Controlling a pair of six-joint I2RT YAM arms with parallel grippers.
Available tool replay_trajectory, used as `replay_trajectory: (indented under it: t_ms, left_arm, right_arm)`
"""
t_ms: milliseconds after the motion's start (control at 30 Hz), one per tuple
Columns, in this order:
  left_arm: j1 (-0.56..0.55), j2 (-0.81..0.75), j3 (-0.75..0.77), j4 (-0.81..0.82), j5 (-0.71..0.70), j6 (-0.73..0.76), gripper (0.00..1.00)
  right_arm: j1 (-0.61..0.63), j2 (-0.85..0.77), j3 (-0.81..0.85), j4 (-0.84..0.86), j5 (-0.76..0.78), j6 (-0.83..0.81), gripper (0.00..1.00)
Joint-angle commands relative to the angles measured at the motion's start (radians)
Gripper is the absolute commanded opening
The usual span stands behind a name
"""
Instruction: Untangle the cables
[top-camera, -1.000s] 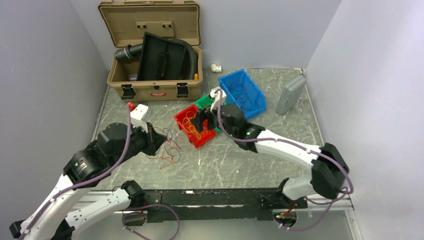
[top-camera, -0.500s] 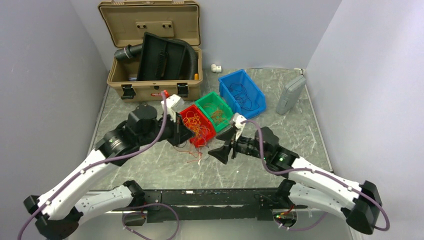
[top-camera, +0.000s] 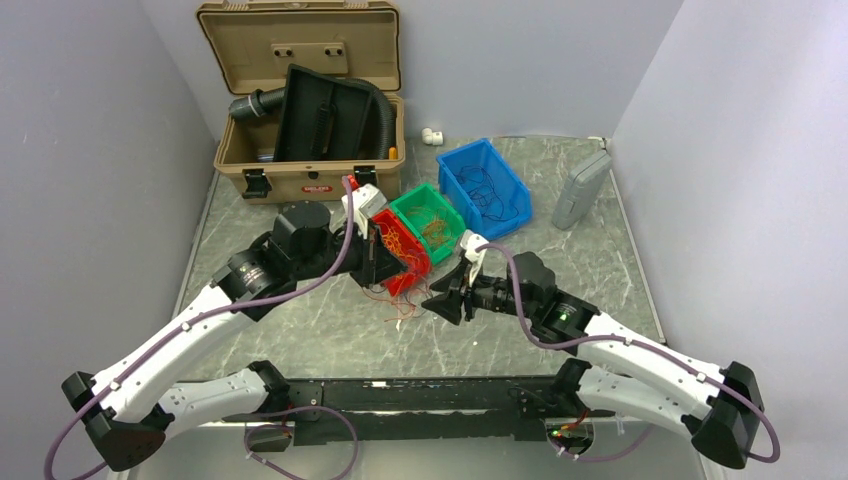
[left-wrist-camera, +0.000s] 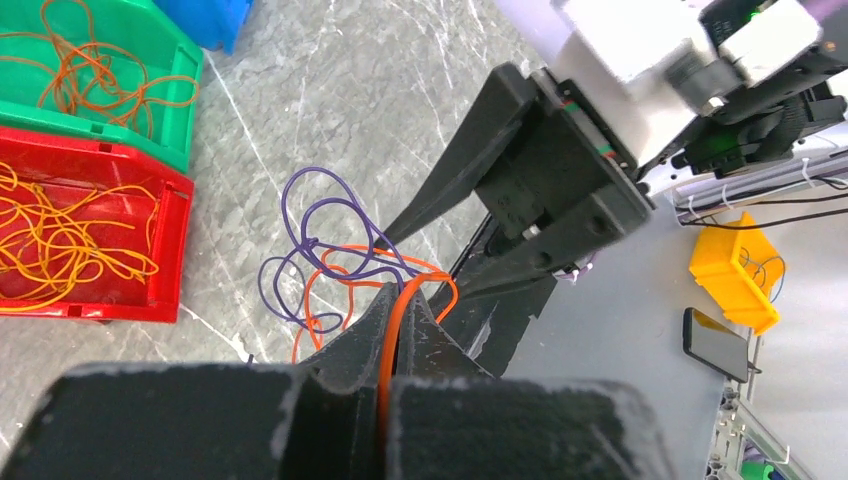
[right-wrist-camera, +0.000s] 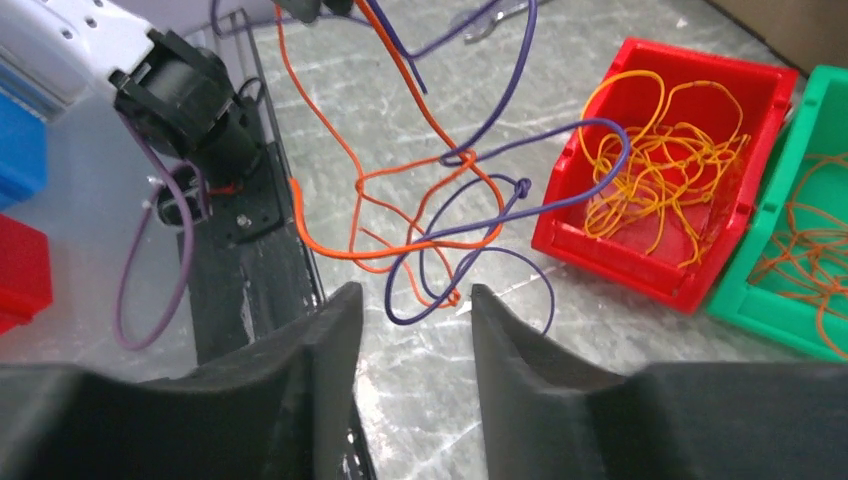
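The cables are thin orange and purple wires knotted in a loose tangle (right-wrist-camera: 460, 158) that hangs over the table in front of the red bin (top-camera: 418, 262). My left gripper (left-wrist-camera: 405, 290) is shut on one orange wire (left-wrist-camera: 393, 345) of that tangle (left-wrist-camera: 312, 243) and holds it up beside the red bin (left-wrist-camera: 100, 300). My right gripper (right-wrist-camera: 415, 295) faces it from the right, open, with nothing between its fingers. The lowest loops hang just beyond its fingertips. In the top view the left gripper (top-camera: 385, 262) and right gripper (top-camera: 437, 303) stand close together, with the tangle (top-camera: 388, 295) between them.
The red bin (right-wrist-camera: 620, 260) and the green bin (top-camera: 415, 198) hold more orange wires; the blue bin (top-camera: 470, 150) holds dark ones. An open tan case (top-camera: 300, 175) with a black hose stands at the back left. A grey box (top-camera: 580, 188) lies at the right.
My left gripper has carried the tangle a short way to the right. My right gripper has swung back from the bins to the near middle, and its jaws have narrowed.
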Motion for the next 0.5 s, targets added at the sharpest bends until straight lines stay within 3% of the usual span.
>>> replay_trajectory:
  t_ms: [0, 67, 100, 300, 467]
  left_arm:
    - [0.002, -0.018, 0.030, 0.051, 0.031, -0.008, 0.00]
    - [0.003, -0.022, 0.028, 0.041, 0.023, -0.002, 0.00]
    - [0.002, -0.026, 0.029, 0.028, 0.011, 0.003, 0.00]
    - [0.010, -0.068, 0.041, -0.080, -0.189, 0.015, 0.00]
    - [0.047, -0.125, 0.011, -0.163, -0.403, -0.037, 0.00]
  right_arm:
    - [-0.002, 0.017, 0.040, 0.037, 0.013, 0.002, 0.32]
    - [-0.002, 0.023, 0.042, 0.050, 0.031, 0.018, 0.04]
    - [-0.002, 0.025, 0.044, 0.048, 0.046, 0.025, 0.00]
    - [-0.002, -0.012, 0.021, 0.017, 0.197, 0.074, 0.00]
    - [-0.006, -0.003, 0.031, -0.093, 0.507, 0.160, 0.00]
